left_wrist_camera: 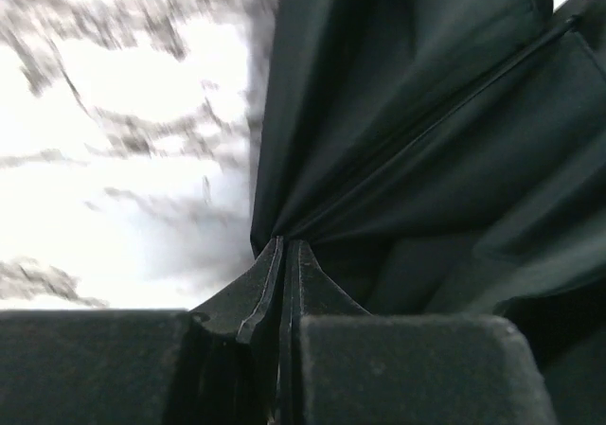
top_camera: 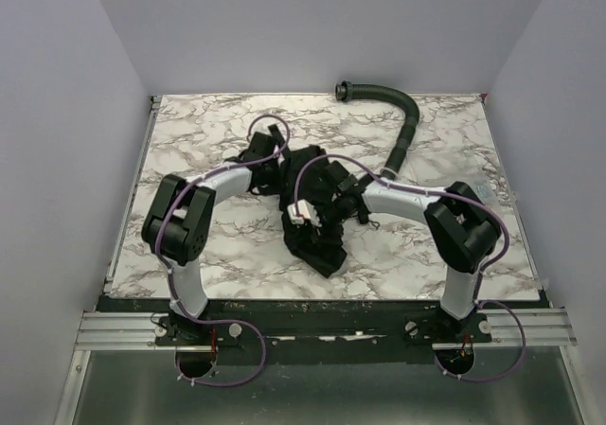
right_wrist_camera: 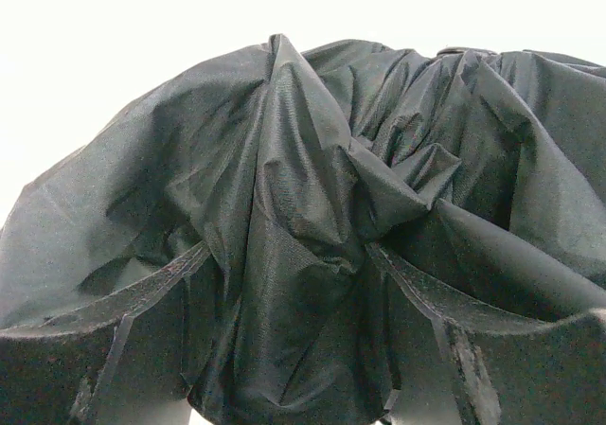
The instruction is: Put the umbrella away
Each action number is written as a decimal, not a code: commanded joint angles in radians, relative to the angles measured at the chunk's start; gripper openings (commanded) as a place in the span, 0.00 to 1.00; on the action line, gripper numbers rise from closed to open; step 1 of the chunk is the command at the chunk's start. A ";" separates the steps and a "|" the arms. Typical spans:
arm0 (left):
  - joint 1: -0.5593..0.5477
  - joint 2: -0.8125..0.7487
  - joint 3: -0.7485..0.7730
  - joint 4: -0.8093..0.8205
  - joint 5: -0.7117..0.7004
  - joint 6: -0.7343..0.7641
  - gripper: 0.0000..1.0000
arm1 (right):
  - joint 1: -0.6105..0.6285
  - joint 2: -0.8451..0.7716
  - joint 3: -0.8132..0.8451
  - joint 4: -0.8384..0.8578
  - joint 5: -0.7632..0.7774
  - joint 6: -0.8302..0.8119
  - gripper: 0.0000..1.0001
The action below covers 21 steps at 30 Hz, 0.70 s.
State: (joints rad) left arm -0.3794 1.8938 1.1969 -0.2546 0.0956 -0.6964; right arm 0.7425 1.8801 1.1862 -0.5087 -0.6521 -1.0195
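The umbrella [top_camera: 317,240] lies crumpled as a black fabric heap in the middle of the marble table [top_camera: 199,132], between my two arms. My left gripper [top_camera: 273,174] reaches in from the left at the heap's upper left side. In the left wrist view its fingertips [left_wrist_camera: 286,247] are pressed together, pinching a gathered edge of the black fabric [left_wrist_camera: 426,160]. From the right, my right gripper [top_camera: 320,203] sits on top of the heap. Its fingers [right_wrist_camera: 289,250] stand wide apart and press a thick bunched fold of fabric [right_wrist_camera: 303,160] from both sides. Shaft and handle are hidden.
A curved black ribbed hose [top_camera: 402,132] lies at the back right of the table, its end near the rear wall. Grey walls enclose the table on three sides. Bare marble [left_wrist_camera: 123,160] shows left of the fabric in the left wrist view.
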 commanded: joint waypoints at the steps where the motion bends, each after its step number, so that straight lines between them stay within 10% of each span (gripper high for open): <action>1: -0.092 -0.086 -0.142 -0.012 0.104 0.005 0.04 | 0.005 0.001 -0.037 -0.058 0.045 0.027 0.64; 12: -0.220 -0.242 -0.420 0.161 0.164 -0.095 0.05 | 0.006 -0.073 -0.149 -0.047 0.144 -0.023 0.65; 21: -0.136 -0.461 -0.369 0.118 0.234 -0.049 0.25 | 0.006 -0.122 -0.236 -0.120 0.146 -0.193 0.64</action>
State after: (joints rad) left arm -0.5495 1.5433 0.8074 -0.1120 0.1913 -0.7513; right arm 0.7437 1.7458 1.0187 -0.5316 -0.5873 -1.1141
